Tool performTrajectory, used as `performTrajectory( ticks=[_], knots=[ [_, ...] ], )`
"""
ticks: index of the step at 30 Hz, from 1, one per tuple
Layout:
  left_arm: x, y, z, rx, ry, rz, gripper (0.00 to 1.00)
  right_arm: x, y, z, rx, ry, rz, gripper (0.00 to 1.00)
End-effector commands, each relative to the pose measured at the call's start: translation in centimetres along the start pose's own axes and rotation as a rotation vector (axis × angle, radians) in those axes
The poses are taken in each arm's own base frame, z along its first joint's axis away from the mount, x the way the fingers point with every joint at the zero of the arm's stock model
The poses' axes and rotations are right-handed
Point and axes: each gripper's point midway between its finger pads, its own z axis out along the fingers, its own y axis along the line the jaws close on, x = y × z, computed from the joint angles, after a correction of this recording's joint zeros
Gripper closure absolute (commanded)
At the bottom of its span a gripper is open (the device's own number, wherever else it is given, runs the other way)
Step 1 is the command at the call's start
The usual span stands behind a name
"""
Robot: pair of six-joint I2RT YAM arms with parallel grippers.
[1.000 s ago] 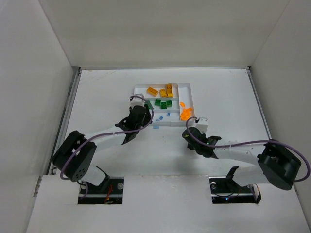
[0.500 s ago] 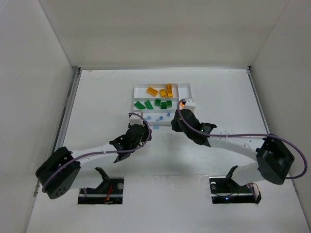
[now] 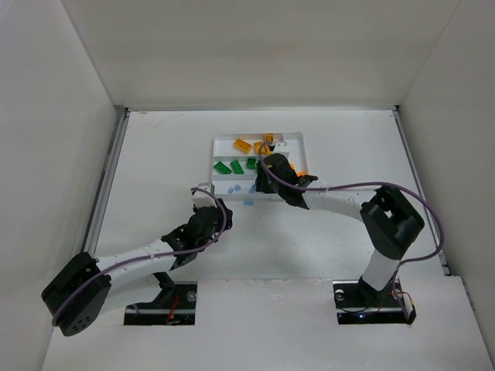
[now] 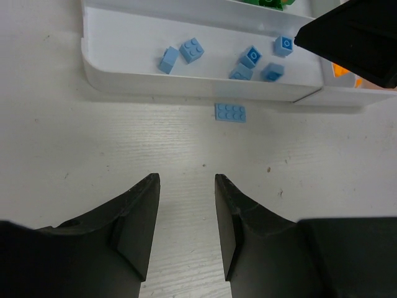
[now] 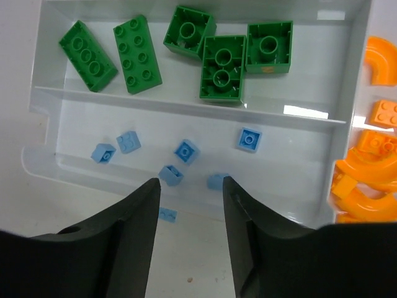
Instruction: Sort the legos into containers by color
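The white tray [image 3: 219,143] holds yellow bricks [image 3: 242,144] in its far slot, green bricks [image 5: 137,57] in the middle slot, several light blue bricks [image 5: 186,151] in the near slot and orange pieces [image 5: 366,167] in the narrow right slot. One flat light blue brick [image 4: 230,112] lies on the table just outside the tray's near wall; it also shows in the top view [image 3: 248,202] and the right wrist view [image 5: 166,215]. My left gripper [image 4: 186,186] is open and empty, above the table short of that brick. My right gripper [image 5: 189,186] is open and empty above the tray's near wall.
White walls enclose the table on the left, right and back. The right arm [image 3: 340,202] stretches across the table in front of the tray. The left arm [image 3: 147,251] lies along the near left.
My left gripper has drawn back from the tray's left side toward the near edge. My right gripper has swung left and forward over the tray's near slot.
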Motion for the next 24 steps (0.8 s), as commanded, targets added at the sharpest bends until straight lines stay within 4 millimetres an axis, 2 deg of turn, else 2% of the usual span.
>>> performTrajectory(
  ticks=[1,5,11,16,24],
  knots=[
    [-0.6,0.4,-0.1,-0.007,-0.03,-0.031,0.62,-3.5,2.0,-0.7,-0.055,-0.093,0.016,0.46],
    [-0.6,0.6,-0.2,-0.009,-0.034,-0.043,0.62,-2.5,2.5,-2.3,-0.069,-0.097,0.004,0.48],
    [-1.5,0.2,-0.1,0.001,-0.052,-0.052,0.62,2.2,4.6,-3.6,-0.119,-0.053,-0.033,0.78],
    [-2.0,-0.2,-0.1,0.008,-0.061,-0.048,0.62,5.0,5.4,-1.9,-0.115,-0.003,-0.058,0.91],
    [-1.6,0.1,-0.2,0.004,-0.056,-0.056,0.62,5.8,5.6,-0.2,-0.109,-0.013,-0.052,0.96]
  ],
)
